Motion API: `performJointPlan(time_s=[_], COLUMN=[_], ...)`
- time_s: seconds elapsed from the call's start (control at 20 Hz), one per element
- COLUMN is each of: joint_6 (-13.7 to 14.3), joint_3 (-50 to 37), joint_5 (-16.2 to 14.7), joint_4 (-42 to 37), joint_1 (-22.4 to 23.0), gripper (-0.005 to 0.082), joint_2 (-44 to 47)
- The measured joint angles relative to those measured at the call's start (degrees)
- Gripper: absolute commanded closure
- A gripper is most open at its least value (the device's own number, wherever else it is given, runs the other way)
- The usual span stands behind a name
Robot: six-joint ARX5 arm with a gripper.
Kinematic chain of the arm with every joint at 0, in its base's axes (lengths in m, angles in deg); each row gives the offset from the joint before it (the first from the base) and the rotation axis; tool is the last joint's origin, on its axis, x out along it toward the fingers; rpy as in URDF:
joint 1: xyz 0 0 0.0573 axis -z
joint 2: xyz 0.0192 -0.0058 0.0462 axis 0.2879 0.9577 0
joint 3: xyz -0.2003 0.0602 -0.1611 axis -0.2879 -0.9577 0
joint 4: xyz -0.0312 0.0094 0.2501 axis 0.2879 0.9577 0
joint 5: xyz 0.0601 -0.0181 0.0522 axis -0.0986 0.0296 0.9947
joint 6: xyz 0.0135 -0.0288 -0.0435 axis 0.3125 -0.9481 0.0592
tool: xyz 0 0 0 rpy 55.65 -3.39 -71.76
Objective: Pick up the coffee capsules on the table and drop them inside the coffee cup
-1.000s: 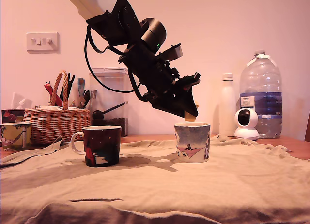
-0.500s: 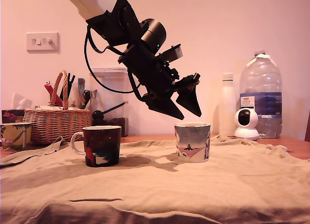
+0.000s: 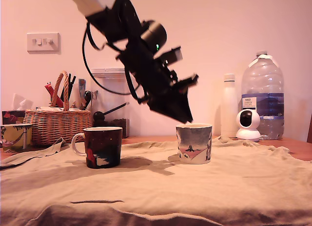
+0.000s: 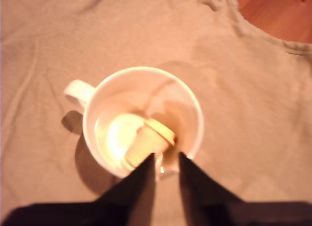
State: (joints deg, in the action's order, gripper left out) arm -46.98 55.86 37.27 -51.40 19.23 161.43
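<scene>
Poised just above the pale mug (image 3: 193,143), claw (image 4: 167,160) nearly closed and holding nothing, tips over the rim for a clean drop. 1 cream capsule (image 4: 147,140) lying tilted inside that mug. Dark mug (image 3: 102,147) apart on the cloth-covered bench (image 3: 234,187). No dark capsule visible.

1. Cream-beige coffee capsule (image 4: 147,144), tapered with a rimmed top, lying tilted on its side inside the coffee cup (image 4: 192,101).
2. Cup white inside, pale blue patterned outside (image 3: 193,143), standing upright on the cloth-covered counter.
</scene>
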Motion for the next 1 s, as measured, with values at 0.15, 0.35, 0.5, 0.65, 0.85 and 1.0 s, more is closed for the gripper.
performJointPlan(time_s=[0.15,0.35,0.5,0.65,0.85,1.0], joint_6=[0.87,1.4,2.91,3.5,3.67,3.56], joint_3=[0.0,0.13,0.2,0.2,-1.33,-8.98], joint_5=[0.13,0.72,2.82,3.74,3.82,4.31], joint_4=[4.0,8.07,11.63,13.73,11.54,5.81], joint_1=[-0.02,-0.83,-2.01,-4.24,-7.54,-9.73], gripper=[0.079,0.079,0.079,0.079,0.079,0.079], joint_2=[-5.25,-13.25,-16.92,-19.78,-25.2,-31.39])
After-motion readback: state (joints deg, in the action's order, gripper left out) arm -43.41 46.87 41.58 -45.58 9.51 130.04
